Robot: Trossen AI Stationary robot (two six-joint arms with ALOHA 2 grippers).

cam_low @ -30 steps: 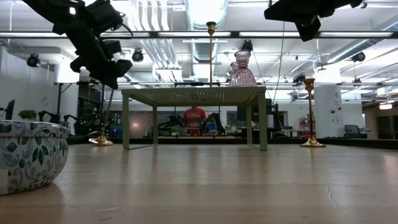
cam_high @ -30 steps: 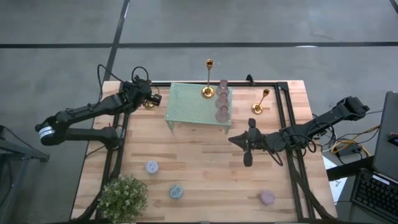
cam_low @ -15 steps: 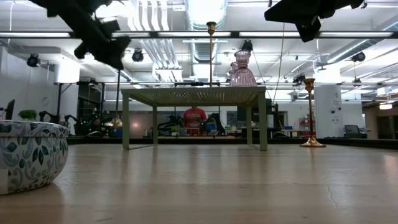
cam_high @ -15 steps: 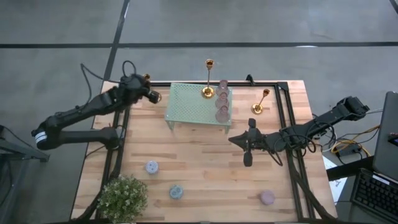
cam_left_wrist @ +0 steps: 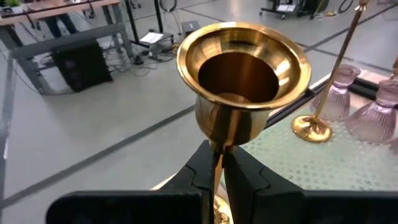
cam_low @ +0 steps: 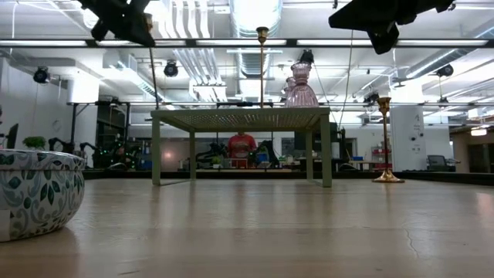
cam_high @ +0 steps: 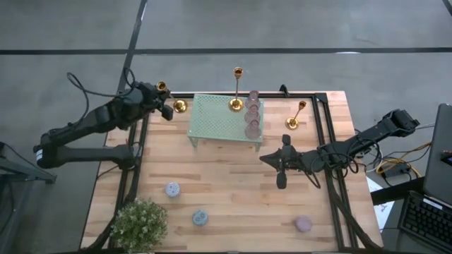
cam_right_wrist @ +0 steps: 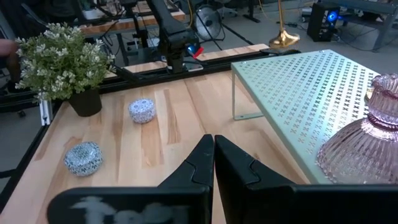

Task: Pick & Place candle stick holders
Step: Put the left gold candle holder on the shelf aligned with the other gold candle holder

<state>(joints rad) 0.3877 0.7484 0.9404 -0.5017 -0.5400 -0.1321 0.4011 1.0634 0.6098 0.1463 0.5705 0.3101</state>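
Note:
My left gripper (cam_high: 164,101) hangs over the table's far left corner, shut on a slim gold candlestick (cam_high: 169,97). Its cup (cam_left_wrist: 244,68) fills the left wrist view, and its round base (cam_high: 180,106) hangs near the mint-green rack (cam_high: 224,120). A second gold candlestick (cam_high: 236,90) and several pink glass holders (cam_high: 252,114) stand on the rack. A third gold candlestick (cam_high: 295,116) stands by its base on the table, right of the rack. My right gripper (cam_high: 282,180) hovers shut and empty, right of the table's middle. My left gripper pinches the candlestick's thin stem (cam_left_wrist: 216,167) just below the cup, between its two fingers (cam_left_wrist: 202,177). The fingers come almost level from the table's left side and lie across the stem. The candlestick is lifted clear and tilted, its base swung toward the rack.
Three small round cups (cam_high: 172,189) (cam_high: 200,217) (cam_high: 304,224) sit on the near half of the table. A potted plant (cam_high: 139,224) stands at the near left corner. A black frame (cam_high: 326,134) runs along the table's edges. A person shows far behind the rack (cam_low: 241,145).
My left gripper has risen and drawn back toward the table's far left corner, tipping its fingers up toward level. The gold candlestick has come off the table with it and now hangs tilted, its base lifted clear and closer to the rack's corner.

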